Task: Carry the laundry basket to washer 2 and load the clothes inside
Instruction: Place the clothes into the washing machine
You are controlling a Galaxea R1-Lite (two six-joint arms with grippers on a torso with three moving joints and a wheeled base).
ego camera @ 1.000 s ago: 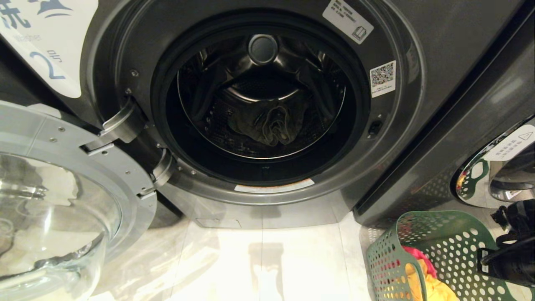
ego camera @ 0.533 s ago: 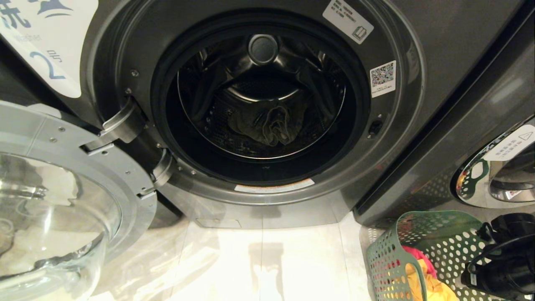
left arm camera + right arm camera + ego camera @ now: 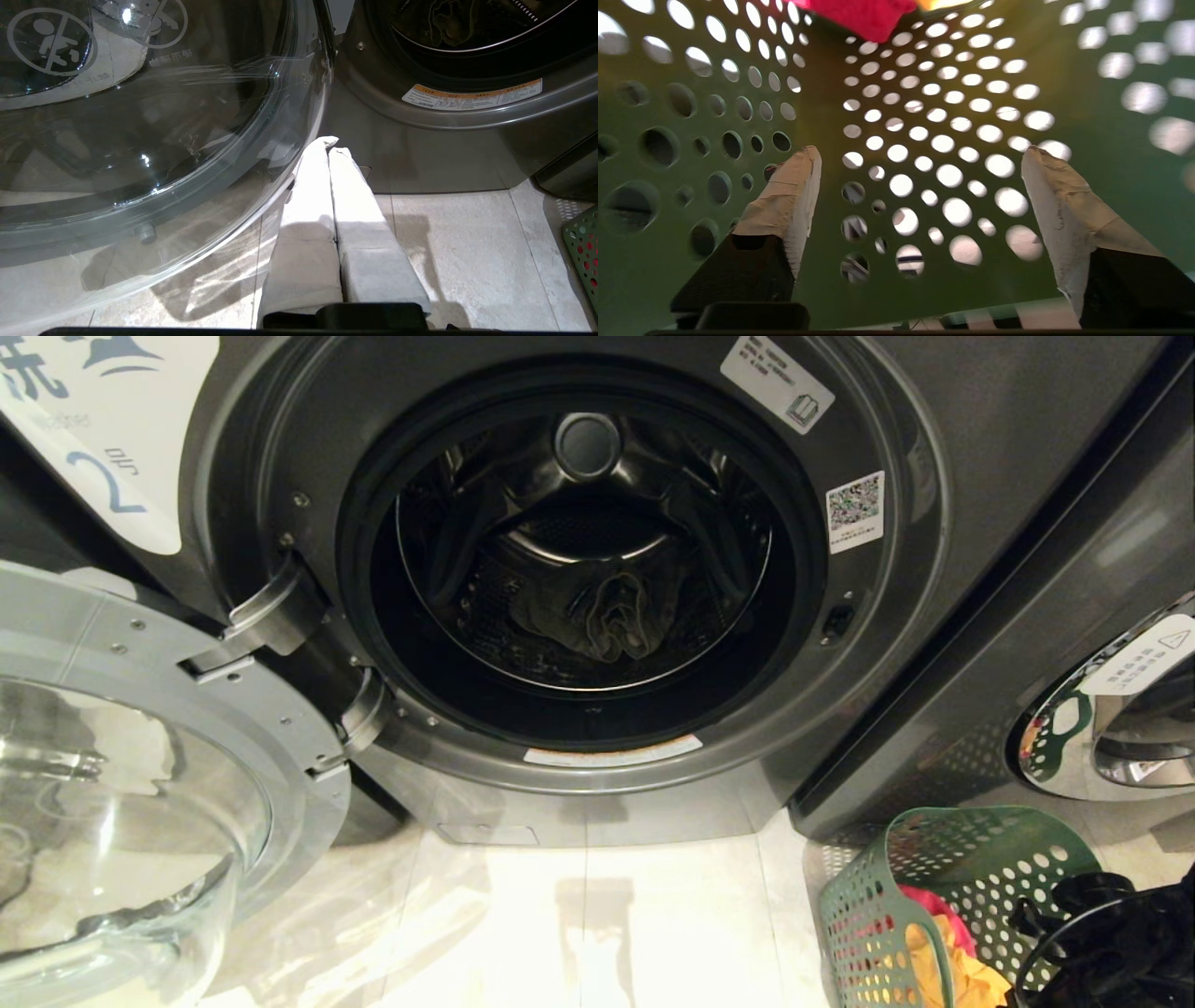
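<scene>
One garment (image 3: 597, 616) already lies in washer 2 (image 3: 934, 616); the right end effector (image 3: 920, 172) has dropped into the laundry basket (image 3: 971, 859) beside it, fingers now spread, empty, ready for the red garment (image 3: 859, 14). Left end effector (image 3: 329, 149) pressed together.

left end effector (image 3: 328, 143): fingers pressed together | right end effector (image 3: 920, 156): fingers spread wide

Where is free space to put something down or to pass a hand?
Bare floor lies between the open door, the washer and the basket. The drum mouth is open, with one garment at the back. The basket is crowded: clothes and the right gripper.
</scene>
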